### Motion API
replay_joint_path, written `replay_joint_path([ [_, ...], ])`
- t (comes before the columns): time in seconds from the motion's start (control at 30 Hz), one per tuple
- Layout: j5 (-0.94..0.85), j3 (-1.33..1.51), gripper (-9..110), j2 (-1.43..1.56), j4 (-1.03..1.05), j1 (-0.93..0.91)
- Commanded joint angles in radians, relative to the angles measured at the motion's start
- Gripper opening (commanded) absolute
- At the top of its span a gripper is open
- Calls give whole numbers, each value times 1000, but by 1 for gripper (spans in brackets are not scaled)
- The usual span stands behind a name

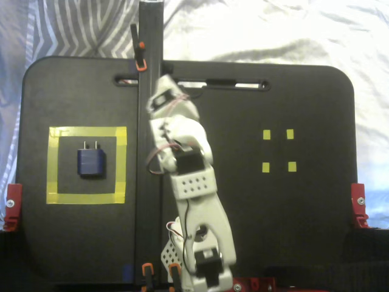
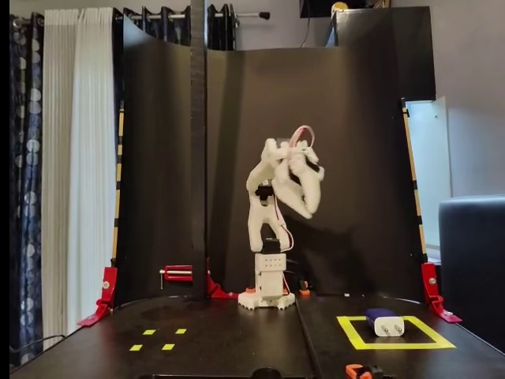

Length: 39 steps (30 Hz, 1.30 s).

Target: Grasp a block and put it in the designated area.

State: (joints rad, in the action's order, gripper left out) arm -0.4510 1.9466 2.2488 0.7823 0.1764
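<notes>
The dark navy block (image 1: 91,162) lies flat inside the large yellow tape square (image 1: 53,164) at the left of the black board, its two pale prongs pointing to the board's far edge. In the other fixed view the block (image 2: 384,321) sits inside the same square (image 2: 351,335) at the front right. My white arm is folded up over the board's middle. My gripper (image 1: 160,96) is raised well above the board, away from the block, and holds nothing. In the front-on fixed view the gripper (image 2: 308,205) slants outward and down and its jaws look closed.
Four tiny yellow tape squares (image 1: 278,150) mark the board's right half and show in the other fixed view (image 2: 158,338) at the left. A black upright post (image 1: 150,36) stands at the board's edge. Red clamps (image 1: 12,207) (image 1: 360,204) grip the side edges.
</notes>
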Motion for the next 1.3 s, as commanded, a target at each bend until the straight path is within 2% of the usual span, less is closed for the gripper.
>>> replay_joint_path([
  [0.0,86,107,0,89,-124,-38],
  [0.27,245,356,0,276,-278,-92],
  [0.73,410,704,0,617,-314,-110],
  [1.07,417,1057,0,951,-387,-121],
  [1.27,408,1193,0,1022,-446,-126],
])
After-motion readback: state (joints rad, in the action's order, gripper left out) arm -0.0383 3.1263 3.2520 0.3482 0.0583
